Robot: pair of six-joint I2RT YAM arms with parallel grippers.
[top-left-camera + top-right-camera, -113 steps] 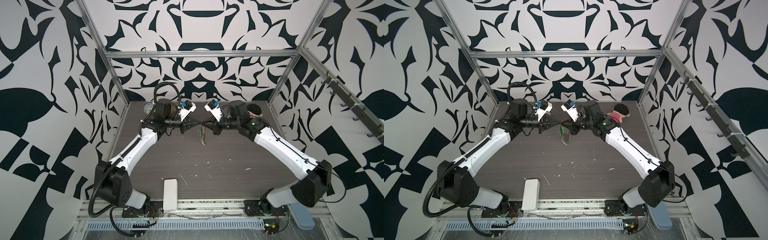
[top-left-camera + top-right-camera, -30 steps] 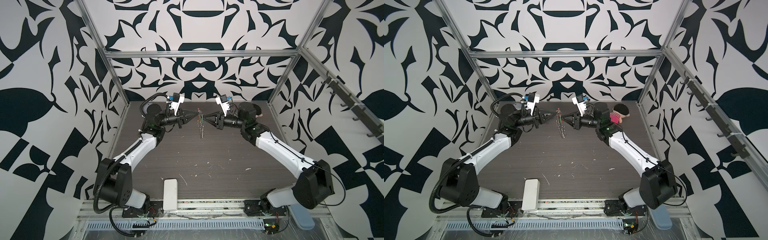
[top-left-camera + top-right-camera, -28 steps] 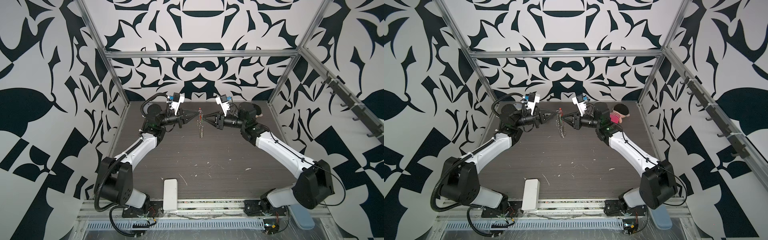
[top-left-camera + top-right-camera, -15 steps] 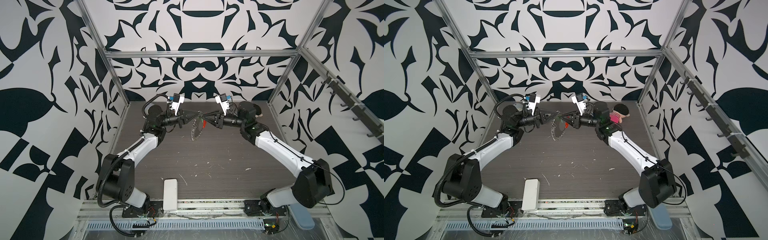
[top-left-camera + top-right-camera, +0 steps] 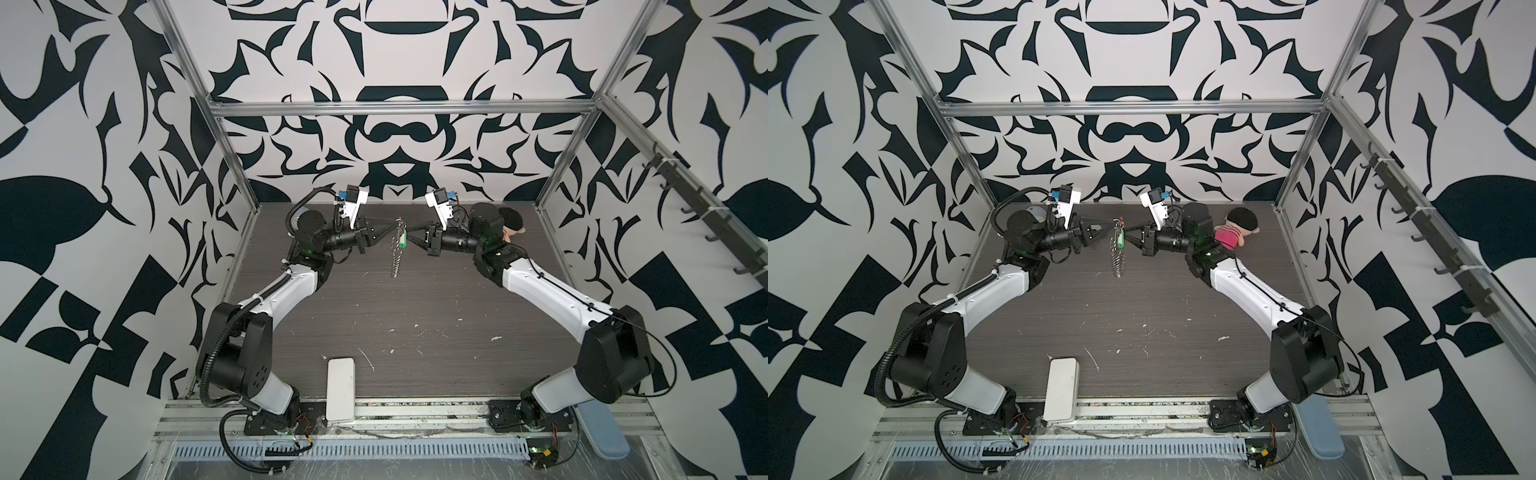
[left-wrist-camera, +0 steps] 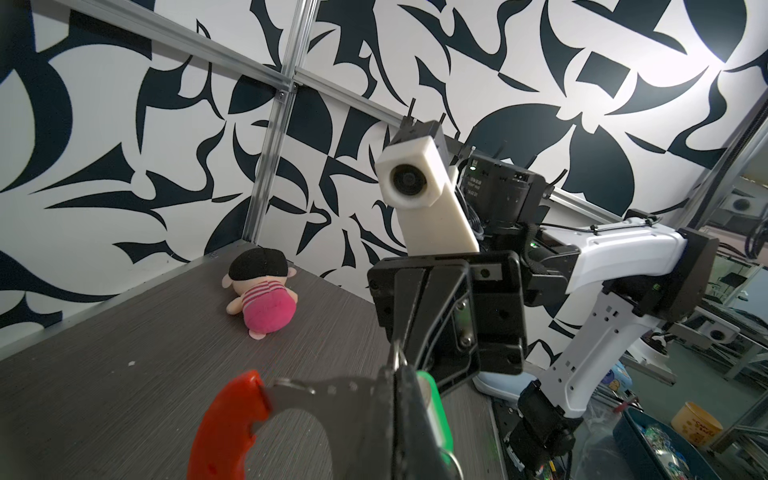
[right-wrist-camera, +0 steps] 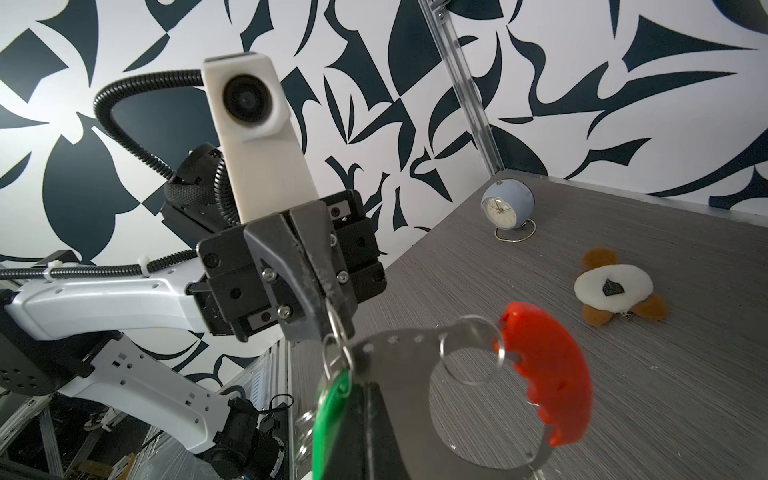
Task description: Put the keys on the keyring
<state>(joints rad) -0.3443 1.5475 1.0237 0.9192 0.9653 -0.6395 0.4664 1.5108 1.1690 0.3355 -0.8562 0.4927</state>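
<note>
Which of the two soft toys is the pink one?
The black-haired doll in a striped top; the other toy is flat, white with brown limbs.

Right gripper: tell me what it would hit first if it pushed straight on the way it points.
The right gripper is shut on the keyring; straight beyond that, probably the left gripper, facing it nearly tip to tip. The exact gap is unclear.

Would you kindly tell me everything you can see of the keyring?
The keyring is a flat silvery metal loop with small holes, closed by a curved red-orange plastic bar, with small split rings, a green tag and a dangling chain. It hangs in the air above the back of the table, pinched between the shut left gripper and right gripper.
</note>
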